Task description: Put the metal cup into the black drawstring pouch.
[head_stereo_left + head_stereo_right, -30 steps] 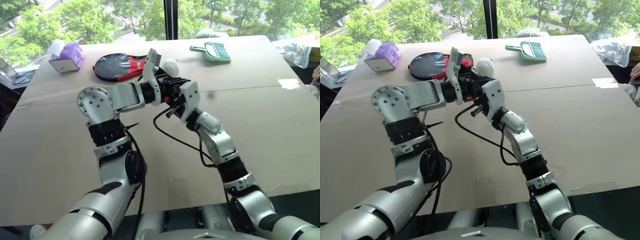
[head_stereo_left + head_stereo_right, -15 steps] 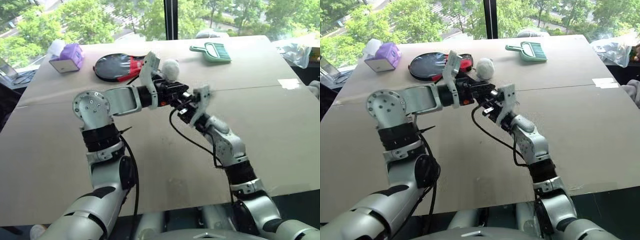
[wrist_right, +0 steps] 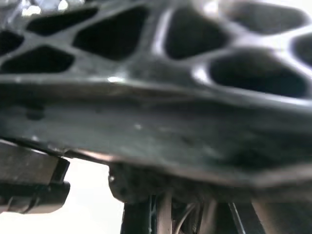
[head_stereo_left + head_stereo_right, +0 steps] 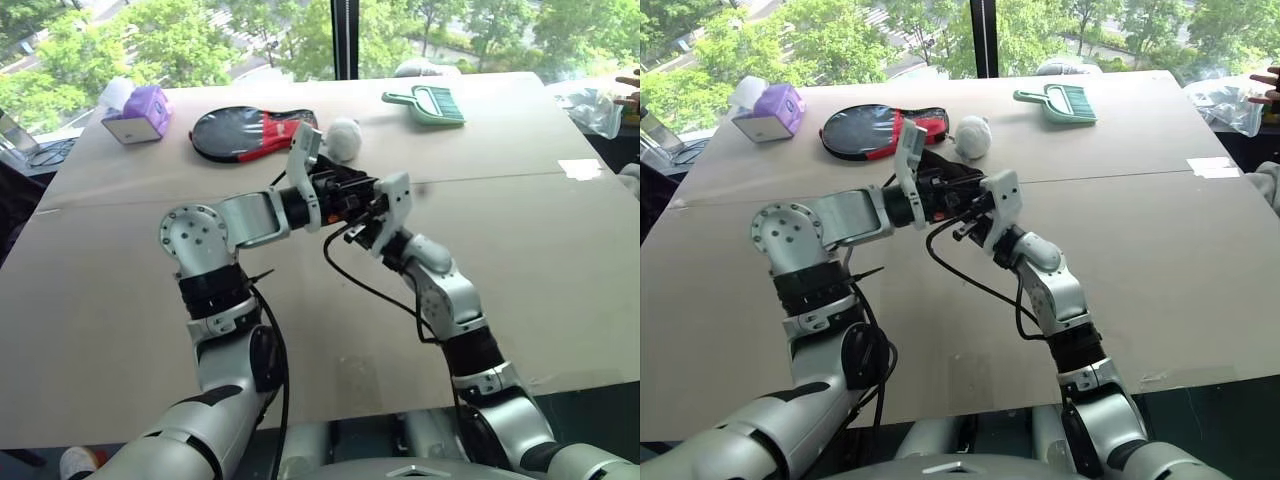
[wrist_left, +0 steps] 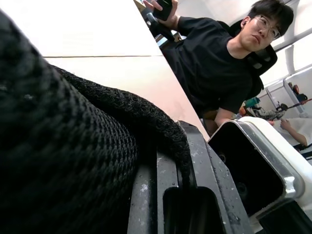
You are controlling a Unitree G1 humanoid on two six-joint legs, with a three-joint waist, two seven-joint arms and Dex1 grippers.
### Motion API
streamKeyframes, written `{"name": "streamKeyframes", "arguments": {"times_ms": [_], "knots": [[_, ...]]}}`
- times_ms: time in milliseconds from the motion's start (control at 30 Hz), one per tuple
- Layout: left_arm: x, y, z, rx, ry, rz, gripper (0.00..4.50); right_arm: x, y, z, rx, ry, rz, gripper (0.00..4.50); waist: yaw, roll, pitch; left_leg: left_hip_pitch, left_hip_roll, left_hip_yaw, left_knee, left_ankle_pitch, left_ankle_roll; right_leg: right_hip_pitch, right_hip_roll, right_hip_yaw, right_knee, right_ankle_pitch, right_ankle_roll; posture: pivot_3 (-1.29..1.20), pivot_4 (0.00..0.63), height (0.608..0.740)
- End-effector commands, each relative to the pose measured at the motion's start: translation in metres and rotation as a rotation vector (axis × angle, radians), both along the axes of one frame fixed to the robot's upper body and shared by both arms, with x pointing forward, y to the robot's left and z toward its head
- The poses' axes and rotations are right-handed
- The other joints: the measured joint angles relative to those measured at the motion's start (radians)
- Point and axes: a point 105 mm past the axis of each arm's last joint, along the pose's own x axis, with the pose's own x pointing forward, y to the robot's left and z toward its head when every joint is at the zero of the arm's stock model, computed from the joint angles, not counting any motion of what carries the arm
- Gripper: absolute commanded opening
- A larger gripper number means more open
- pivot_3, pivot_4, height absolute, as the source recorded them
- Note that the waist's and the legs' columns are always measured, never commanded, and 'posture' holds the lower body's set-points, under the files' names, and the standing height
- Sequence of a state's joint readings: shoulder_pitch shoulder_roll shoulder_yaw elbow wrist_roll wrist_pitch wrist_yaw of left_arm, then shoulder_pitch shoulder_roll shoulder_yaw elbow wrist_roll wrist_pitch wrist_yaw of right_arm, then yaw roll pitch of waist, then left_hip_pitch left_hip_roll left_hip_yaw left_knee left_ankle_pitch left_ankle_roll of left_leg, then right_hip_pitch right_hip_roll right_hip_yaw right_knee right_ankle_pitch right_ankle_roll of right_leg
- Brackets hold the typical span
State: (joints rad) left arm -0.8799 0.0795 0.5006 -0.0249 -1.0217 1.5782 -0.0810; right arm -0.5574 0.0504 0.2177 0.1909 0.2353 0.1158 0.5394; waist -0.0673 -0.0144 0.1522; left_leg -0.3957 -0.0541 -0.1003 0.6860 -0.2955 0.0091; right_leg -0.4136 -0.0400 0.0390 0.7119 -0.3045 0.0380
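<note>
The pouch (image 5: 68, 146) is pinched in the left gripper (image 4: 352, 192), whose fingers are closed on the black mesh fabric; in the left wrist view the cloth bulges right over the fingers. The right gripper (image 4: 372, 218) meets it just below and beside, both raised above the desk (image 4: 520, 260) and touching or nearly so. Its fingers are closed too, but what they hold I cannot make out: the right wrist view is blocked at close range by a grey ribbed surface. The cup itself is nowhere clear; it may be inside the fabric or hidden between the grippers.

Risks, as I judge them: with both grippers crowded together, the pouch mouth could collapse shut, or the cord could snag a finger. If either grip slackens, pouch and cup would drop to the desk.

Beyond the grippers lie a paddle cover (image 4: 240, 132), a white ball (image 4: 343, 137), a green dustpan (image 4: 425, 103) and a purple tissue box (image 4: 137, 110). A seated person (image 5: 219, 63) shows in the left wrist view.
</note>
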Motion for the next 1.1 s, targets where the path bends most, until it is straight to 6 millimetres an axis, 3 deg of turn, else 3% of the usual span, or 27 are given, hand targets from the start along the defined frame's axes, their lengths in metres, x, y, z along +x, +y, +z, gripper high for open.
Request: {"name": "streamKeyframes", "arguments": {"times_ms": [33, 167, 233, 400, 500, 567, 700, 933, 1100], "knots": [[-0.008, -0.023, 0.011, -0.029, -0.004, -0.1, 0.0, -0.016, 0.031, 0.011, -0.201, -0.29, 0.053, 0.08, 0.0, 0.0, 0.0, 0.0, 0.0, 0.0, 0.0, 0.0, 0.0, 0.0, 0.0, 0.0, 0.0, 0.0, 0.0, 0.0, 0.15, 0.74], [0.001, -0.012, 0.007, -0.044, 0.042, -0.039, 0.0, -0.019, 0.027, 0.009, -0.344, -0.509, 0.009, 0.08, -0.002, 0.0, 0.0, 0.0, 0.0, 0.0, 0.0, 0.0, 0.0, 0.0, 0.0, 0.0, 0.0, 0.0, 0.0, 0.0, 0.15, 0.74], [0.007, -0.011, 0.004, -0.035, 0.066, -0.007, 0.0, -0.018, 0.023, 0.011, -0.348, -0.537, -0.007, 0.08, -0.001, 0.0, 0.0, 0.0, 0.0, 0.0, 0.0, 0.0, 0.0, 0.0, 0.0, 0.0, 0.0, 0.0, 0.0, 0.0, 0.15, 0.74], [0.001, -0.011, 0.001, 0.106, -0.004, -0.01, 0.0, 0.0, -0.002, 0.017, 0.092, -0.025, -0.007, 0.08, -0.004, 0.0, 0.0, 0.0, 0.001, 0.0, 0.0, 0.0, 0.0, 0.0, 0.0, 0.0, 0.0, 0.0, 0.0, 0.0, 0.15, 0.74], [-0.003, -0.007, -0.004, 0.159, -0.029, -0.019, 0.0, -0.001, -0.005, 0.019, 0.181, 0.084, 0.05, 0.08, -0.001, 0.0, 0.0, 0.0, 0.001, 0.0, 0.0, 0.0, 0.0, 0.0, 0.0, 0.0, 0.0, 0.0, 0.0, 0.0, 0.15, 0.74], [-0.005, -0.008, -0.006, 0.178, -0.037, -0.026, 0.0, -0.003, -0.002, 0.019, 0.165, 0.08, 0.065, 0.08, 0.0, 0.0, 0.0, 0.0, 0.0, -0.001, 0.0, 0.0, 0.0, 0.001, 0.0, 0.0, 0.0, 0.0, 0.0, 0.0, 0.15, 0.74], [-0.001, -0.018, 0.0, 0.206, -0.077, -0.042, 0.0, -0.03, 0.028, -0.007, -0.197, -0.158, 0.188, 0.08, 0.0, 0.0, 0.0, 0.0, 0.0, -0.001, 0.0, 0.0, 0.0, 0.0, 0.0, -0.001, 0.0, 0.0, 0.0, 0.0, 0.15, 0.74], [0.012, -0.008, 0.001, 0.245, -0.095, -0.004, 0.0, -0.017, 0.004, -0.02, -0.342, -0.226, 0.157, 0.08, 0.0, 0.0, 0.0, 0.0, 0.0, -0.001, 0.0, 0.0, 0.0, 0.0, 0.0, 0.0, 0.0, 0.0, 0.0, 0.0, 0.15, 0.74], [0.021, 0.01, -0.02, 0.137, 0.134, 0.042, 0.0, -0.028, -0.025, -0.032, -0.407, -0.182, 0.202, 0.08, 0.002, 0.0, 0.0, 0.0, -0.001, -0.001, 0.0, 0.0, 0.0, 0.0, 0.0, -0.001, 0.0, 0.0, 0.0, 0.0, 0.15, 0.74]]}}
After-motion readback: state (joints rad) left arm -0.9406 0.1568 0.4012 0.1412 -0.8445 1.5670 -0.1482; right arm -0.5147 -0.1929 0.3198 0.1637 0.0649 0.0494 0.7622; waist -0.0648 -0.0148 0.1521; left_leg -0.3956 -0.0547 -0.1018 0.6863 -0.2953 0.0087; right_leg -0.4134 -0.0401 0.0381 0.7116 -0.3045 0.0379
